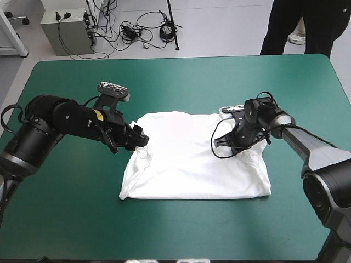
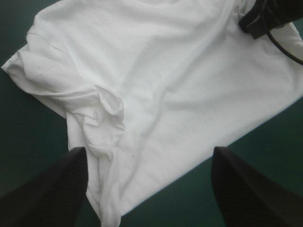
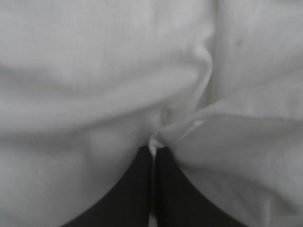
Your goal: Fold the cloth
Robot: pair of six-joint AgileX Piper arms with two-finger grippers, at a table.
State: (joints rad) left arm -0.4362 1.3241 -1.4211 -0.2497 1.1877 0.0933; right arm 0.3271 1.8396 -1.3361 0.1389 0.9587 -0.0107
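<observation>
The white T-shirt (image 1: 192, 159) lies mostly flat in the middle of the teal-green table, its left side bunched into folds. My left gripper (image 1: 140, 138) hovers at that left edge, open, with the crumpled sleeve (image 2: 102, 116) ahead of its black fingers (image 2: 52, 189). My right gripper (image 1: 237, 143) rests on the shirt's right side, shut on the T-shirt. In the right wrist view the fingers (image 3: 137, 189) meet in a point and pinch a ridge of white fabric (image 3: 163, 135). The other arm's gripper (image 2: 265, 16) shows at the shirt's far side.
Bare teal-green cover (image 1: 181, 76) surrounds the shirt on all sides. The table's near edge (image 1: 164, 258) runs along the front.
</observation>
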